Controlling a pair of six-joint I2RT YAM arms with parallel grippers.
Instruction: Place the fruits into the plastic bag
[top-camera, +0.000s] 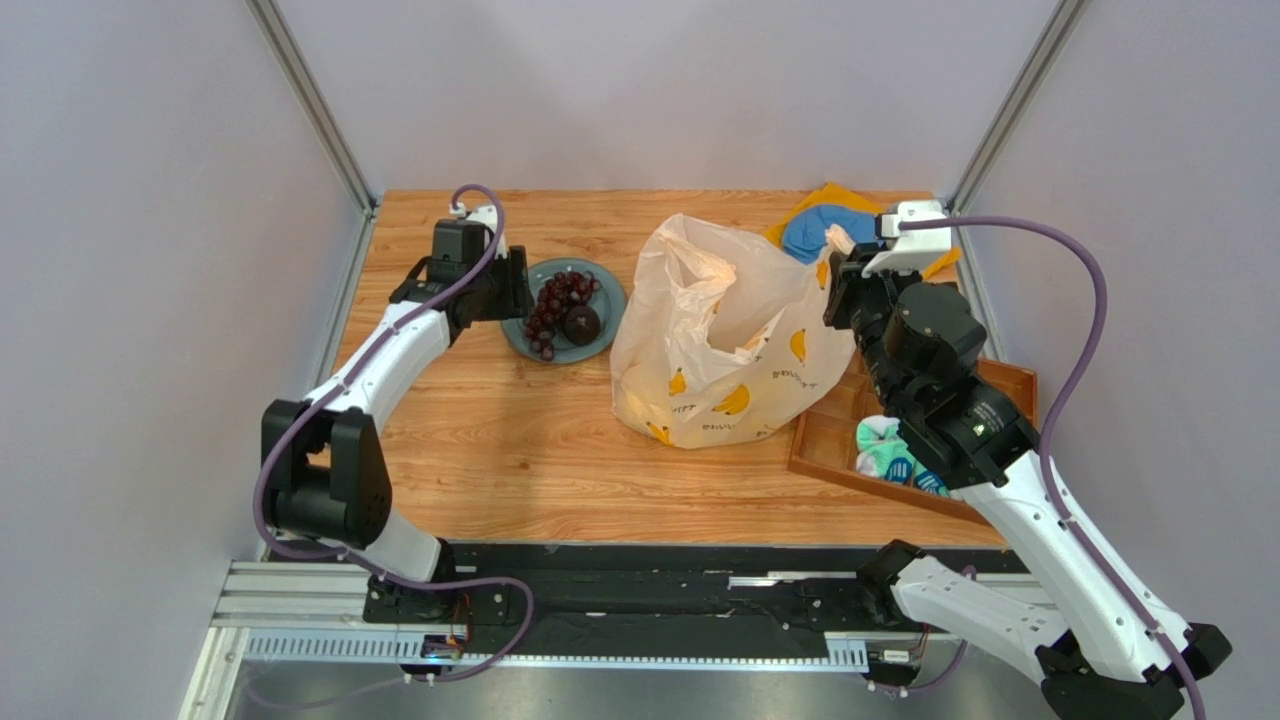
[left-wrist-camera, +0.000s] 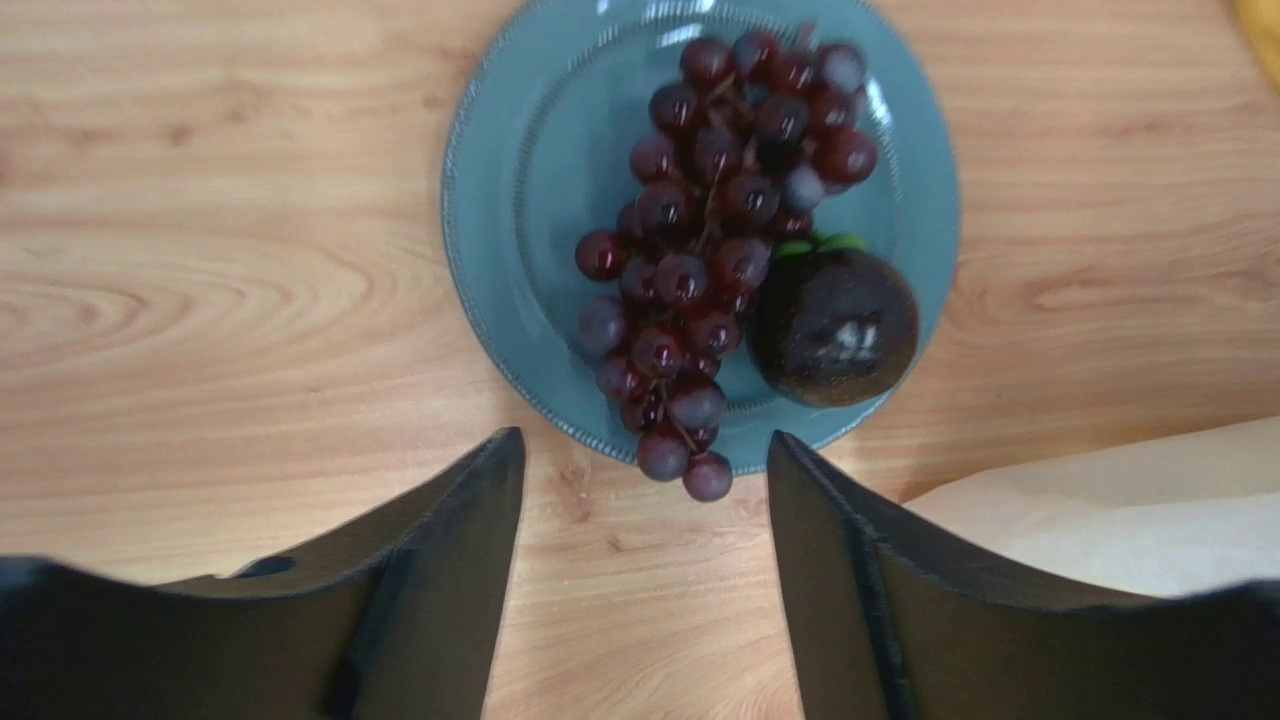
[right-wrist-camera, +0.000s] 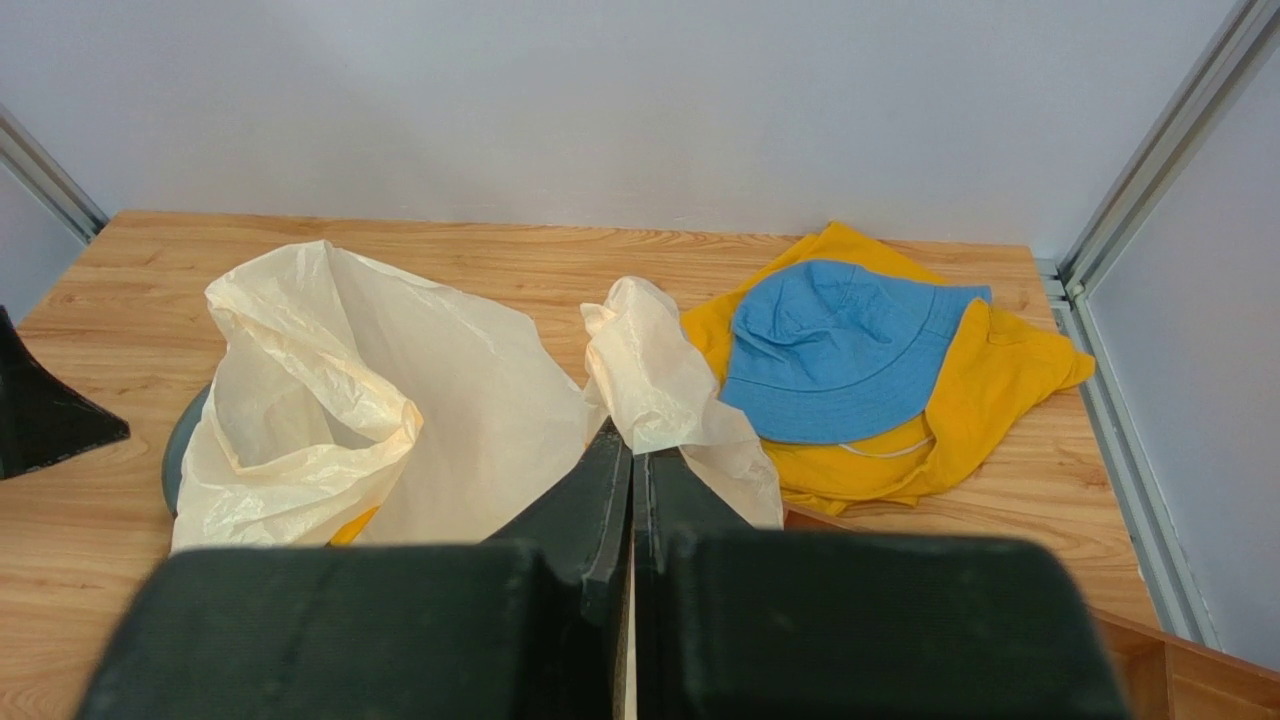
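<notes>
The wooden table (top-camera: 496, 450) carries everything. The plastic bag (top-camera: 729, 338) is the biggest thing on it: thin, crinkly, pale peach-beige and half see-through, slumped right of centre with its mouth gaping upward. Yellow patches dot its wall; they are printed bananas. A shallow wooden tray (top-camera: 842, 450) lies at the bag's right. Behind the bag, in the far right corner, a yellow cloth (right-wrist-camera: 992, 375) lies under a blue hat (right-wrist-camera: 842, 345).

Left of the bag, close but apart, sits the round grey-blue plate (left-wrist-camera: 511, 165). On it lies a bunch of dark purple grapes (left-wrist-camera: 706, 225), glossy, running lengthwise across the plate, one end spilling over the rim. A dark round fruit (left-wrist-camera: 834, 327) with a pale patch on top touches the bunch on its bag side.

The right gripper (right-wrist-camera: 631, 480) is clamped tight on one handle loop of the bag, holding it up. The left gripper (left-wrist-camera: 646, 450) hangs over the plate's edge, jaws apart and touching nothing, the grapes just ahead of its fingertips.
</notes>
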